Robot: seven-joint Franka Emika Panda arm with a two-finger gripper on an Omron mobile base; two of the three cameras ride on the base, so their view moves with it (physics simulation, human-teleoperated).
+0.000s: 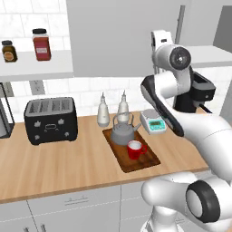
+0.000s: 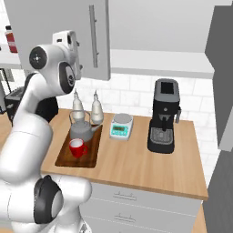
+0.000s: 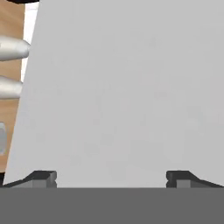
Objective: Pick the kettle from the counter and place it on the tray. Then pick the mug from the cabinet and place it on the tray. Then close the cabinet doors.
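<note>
Looking along a long light-brown wooden table (image 1: 68, 167) with white drawer fronts below, backed by a white tiled wall. Starting at far left, on a white wall shelf (image 1: 54, 63): finding a small dark-lidded brown jar (image 1: 8, 50) and a taller red-filled jar with a black lid (image 1: 41, 44) standing apart. Moving right along the table: passing a black four-slot toaster (image 1: 50, 120), then two white pointed-top bottles (image 1: 103, 111) standing side by side near the wall.

Coming next to the flat dark-brown rectangular wooden tray (image 1: 149, 161), lying just in front of the bottles. Seeing the small squat grey metal kettle (image 1: 121, 132) sitting upright on the tray's far end and the small bright red mug (image 1: 135, 149) sitting upright on the tray just in front of the kettle, very close to it. Passing a small white kitchen scale with a teal display (image 1: 153, 121) just right of the tray, and further right, well apart, a black coffee machine (image 2: 164, 116).

Looking up: finding the grey wall cabinet (image 2: 159, 61) with its white inner shelf showing, a tall flat grey door panel (image 2: 45, 18) with a long vertical silver bar handle (image 2: 93, 36) to its left, and a second grey door panel (image 2: 223, 68) hanging swung out at far right. Facing the left panel closely with the tool (image 3: 111, 179), fingertips spread wide, gripping nothing.
</note>
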